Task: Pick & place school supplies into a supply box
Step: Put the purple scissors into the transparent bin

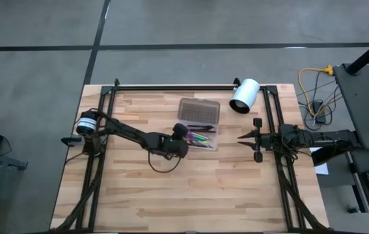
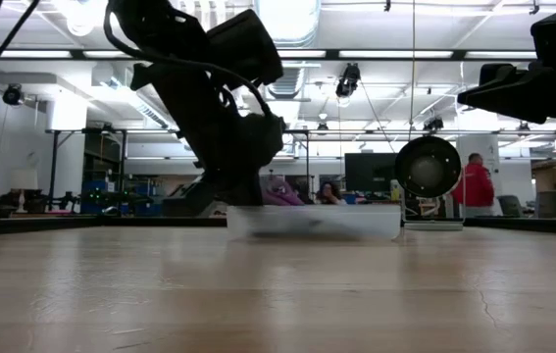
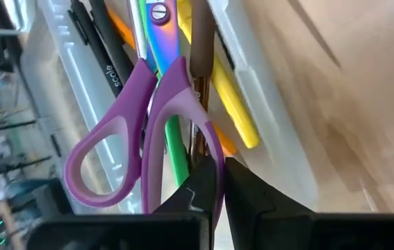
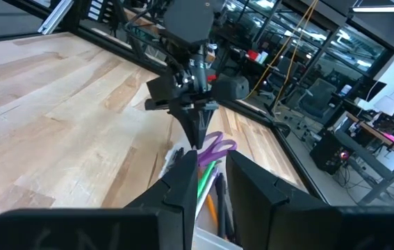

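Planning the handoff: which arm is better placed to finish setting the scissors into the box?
Left. Its claw is over the supply box, pinched on the purple scissors. The right claw waits at the table's right edge, away from the box.

Overhead, table-level, two wrist close-ups

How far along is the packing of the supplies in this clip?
Nearly finished, it seems. Pens, pencils and the purple scissors already lie in the supply box, and no supplies show loose on the table. The left end effector is at the box, fingers together beside the scissors. The right end effector waits at the table's right side.
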